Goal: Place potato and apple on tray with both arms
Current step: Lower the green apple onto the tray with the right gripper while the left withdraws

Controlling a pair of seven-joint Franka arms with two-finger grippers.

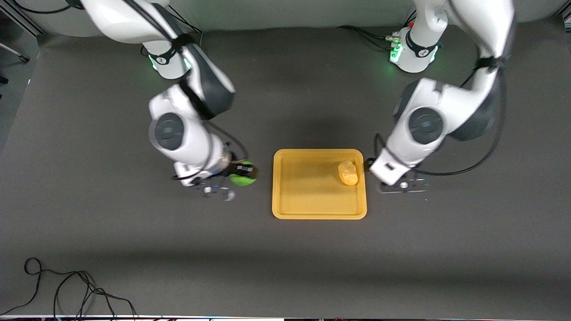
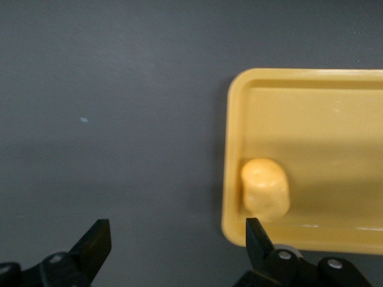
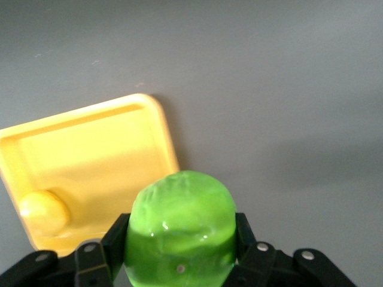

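The orange-yellow tray (image 1: 308,198) lies mid-table. The yellow-orange potato (image 1: 348,173) lies in it by the rim toward the left arm's end, and shows in the left wrist view (image 2: 265,190) and right wrist view (image 3: 43,212). My right gripper (image 1: 243,171) is shut on the green apple (image 1: 242,179), holding it over the mat just beside the tray's rim toward the right arm's end; the apple (image 3: 179,227) fills the jaws (image 3: 179,245). My left gripper (image 2: 176,233) is open and empty, over the mat beside the tray (image 2: 311,119) near the potato; the front view mostly hides it under the wrist (image 1: 371,166).
A dark grey mat (image 1: 134,232) covers the table. Loose black cables (image 1: 67,290) lie at the front corner toward the right arm's end. The tray's middle (image 1: 308,178) is bare.
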